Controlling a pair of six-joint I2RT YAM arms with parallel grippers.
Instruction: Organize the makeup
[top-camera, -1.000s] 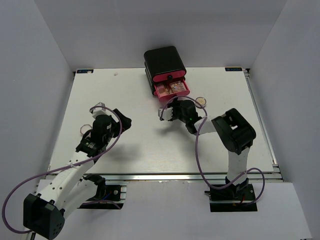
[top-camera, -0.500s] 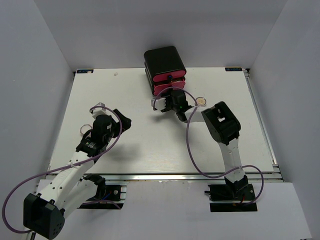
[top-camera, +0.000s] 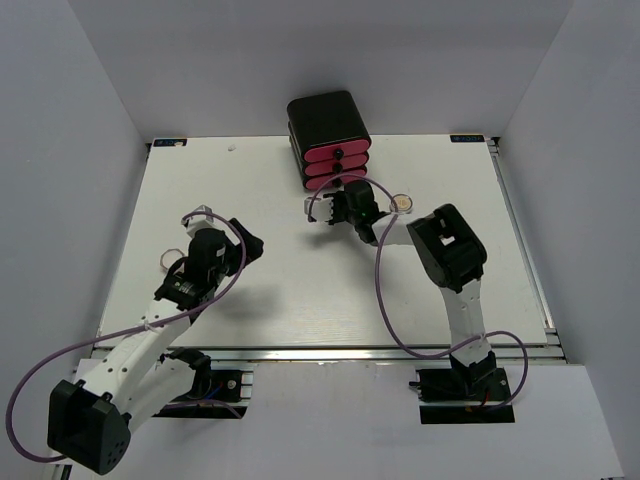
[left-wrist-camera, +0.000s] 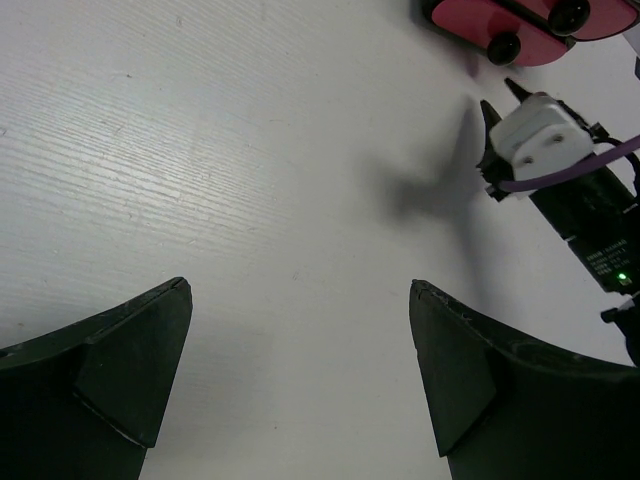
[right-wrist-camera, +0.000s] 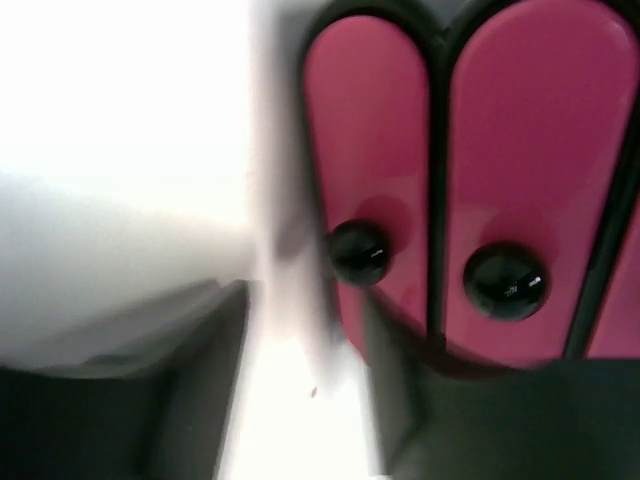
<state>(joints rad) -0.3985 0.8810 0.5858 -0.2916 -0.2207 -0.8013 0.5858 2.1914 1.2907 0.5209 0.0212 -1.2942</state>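
Black drawer box, pink drawers shut; right gripper just before it, fingers apart; left gripper well away from it, spread; gold compact near its right

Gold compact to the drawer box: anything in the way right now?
Yes. All three pink drawers of the black box are shut, so the round gold compact, lying right of the drawer fronts, has no opening. The right hand also sits directly before the bottom drawer.
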